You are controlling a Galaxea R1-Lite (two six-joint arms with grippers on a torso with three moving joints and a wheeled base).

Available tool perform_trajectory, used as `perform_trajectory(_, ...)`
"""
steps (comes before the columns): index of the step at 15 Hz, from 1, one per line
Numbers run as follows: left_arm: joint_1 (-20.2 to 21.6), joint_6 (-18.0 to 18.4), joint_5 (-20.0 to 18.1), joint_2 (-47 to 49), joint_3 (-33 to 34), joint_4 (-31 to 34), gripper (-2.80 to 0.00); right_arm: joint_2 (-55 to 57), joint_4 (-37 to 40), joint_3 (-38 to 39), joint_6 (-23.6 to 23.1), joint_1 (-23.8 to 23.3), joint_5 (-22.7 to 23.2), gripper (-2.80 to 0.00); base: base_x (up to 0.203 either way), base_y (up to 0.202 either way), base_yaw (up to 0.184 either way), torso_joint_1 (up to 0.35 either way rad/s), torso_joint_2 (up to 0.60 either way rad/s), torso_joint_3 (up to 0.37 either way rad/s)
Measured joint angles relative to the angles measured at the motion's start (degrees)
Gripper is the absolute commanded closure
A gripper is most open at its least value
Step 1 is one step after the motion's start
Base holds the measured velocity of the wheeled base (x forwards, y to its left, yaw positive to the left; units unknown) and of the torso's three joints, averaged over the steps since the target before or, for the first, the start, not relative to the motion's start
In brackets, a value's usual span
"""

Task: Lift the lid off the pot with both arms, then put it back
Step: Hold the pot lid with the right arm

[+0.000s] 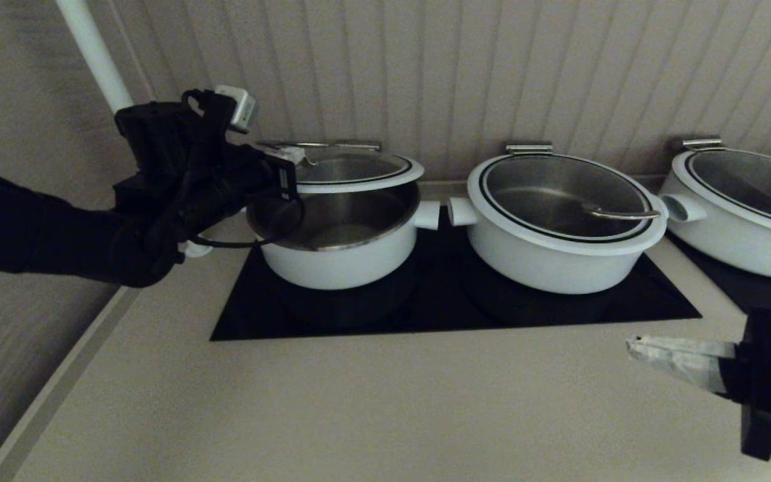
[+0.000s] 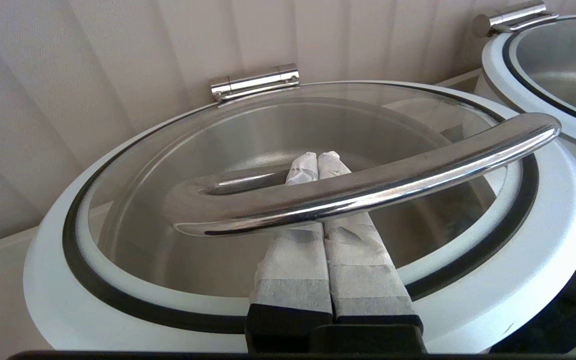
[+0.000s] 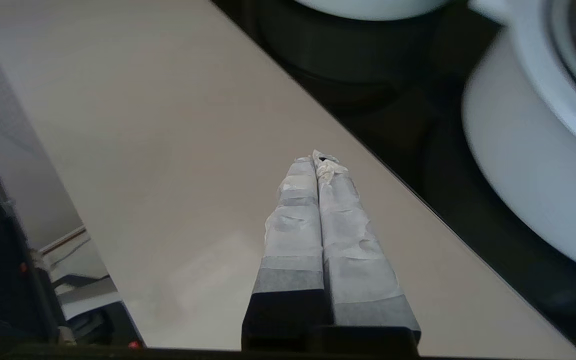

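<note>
The lid, clear glass with a white rim, black ring and steel handle, is raised and tilted above the narrow white pot, whose steel inside shows. Its back edge stays at a steel hinge by the wall. My left gripper is shut, its taped fingers slid together under the arched handle, which rests across them; the tips poke out past it. My right gripper is shut and empty over the counter at the front right, also in the right wrist view.
Two wider white pots with lids on stand to the right, one in the middle and one at the far right. All stand on black hobs set in a beige counter. A panelled wall is close behind, and a white pipe at the left.
</note>
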Motion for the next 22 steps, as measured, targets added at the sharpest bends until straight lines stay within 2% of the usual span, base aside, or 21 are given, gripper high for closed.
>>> perform_trajectory(3,0.0,-0.1,0.0,0.1,-0.2,0.0,0.00,4.9,-3.2,-2.5,0.0,2.3,-0.2,0.00,0.000,0.000,0.000,0.000,0.00,0.000)
perform_trajectory(8,0.1,0.0,0.0,0.3,-0.3,0.0,0.00,14.0,-17.8,-3.8,0.2,4.9,-2.6,0.00,0.000,0.000,0.000,0.000,0.00,0.000)
perform_trajectory(13,0.2,-0.1,0.0,0.4,-0.3,0.0,0.00,22.6,-31.1,-7.2,0.5,11.2,-6.6,0.00,0.000,0.000,0.000,0.000,0.00,0.000)
perform_trajectory(16,0.6,-0.1,0.0,0.4,-0.3,0.1,0.00,24.9,-31.5,-8.5,0.6,13.8,-6.9,0.00,0.000,0.000,0.000,0.000,0.00,0.000)
perform_trajectory(19,1.0,-0.1,0.0,0.4,-0.3,0.1,0.00,25.8,-31.5,-9.4,1.2,14.4,-6.8,0.00,0.000,0.000,0.000,0.000,0.00,0.000)
perform_trajectory(22,1.0,-0.1,0.1,0.5,-0.3,0.0,0.00,26.1,-32.5,-10.2,7.0,15.1,-6.9,0.00,0.000,0.000,0.000,0.000,0.00,0.000)
